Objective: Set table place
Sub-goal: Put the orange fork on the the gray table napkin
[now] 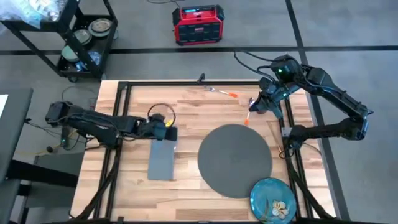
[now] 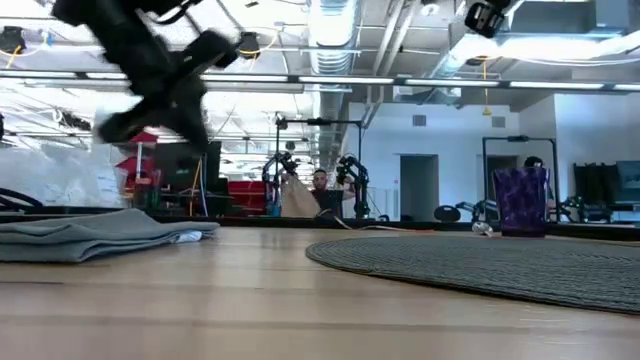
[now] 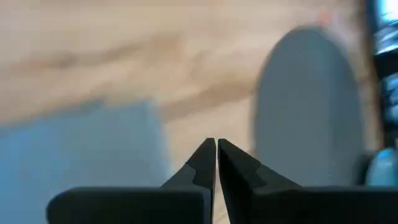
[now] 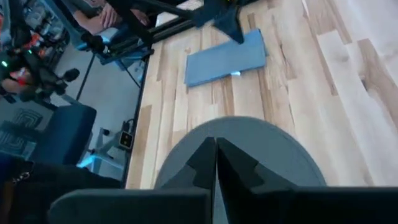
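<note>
1. The setting is half done, by my reading. The round mat [image 1: 235, 160] lies flat a little toward four o'clock from the middle of the table [image 1: 193, 112], and nothing rests on it yet.
2. The napkin [image 1: 163, 159] lies folded flat at nine o'clock of the mat, near it but not touching. Its long axis runs twelve to six.
3. The left pincer [image 1: 169, 133] hangs just above the napkin's twelve o'clock end, fingers pressed together and holding nothing.
4. The plate [image 1: 273, 199] sits at the table's five o'clock corner, close to the mat's rim.
5. A fork or spoon with an orange handle [image 1: 222, 93] lies near the twelve o'clock edge, long axis roughly ten to four; which one it is I cannot tell. Another orange piece [image 1: 247, 120] shows under the right arm.
6. The right pincer [image 1: 254, 107] is at one o'clock of the mat, above the table, fingers closed; its wrist view shows nothing between them.
7. The cup [image 2: 521, 201] stands upright beyond the mat in the low view.
8. The next move probably calls for moving the plate onto the mat, which needs a pincer opened first.
</note>
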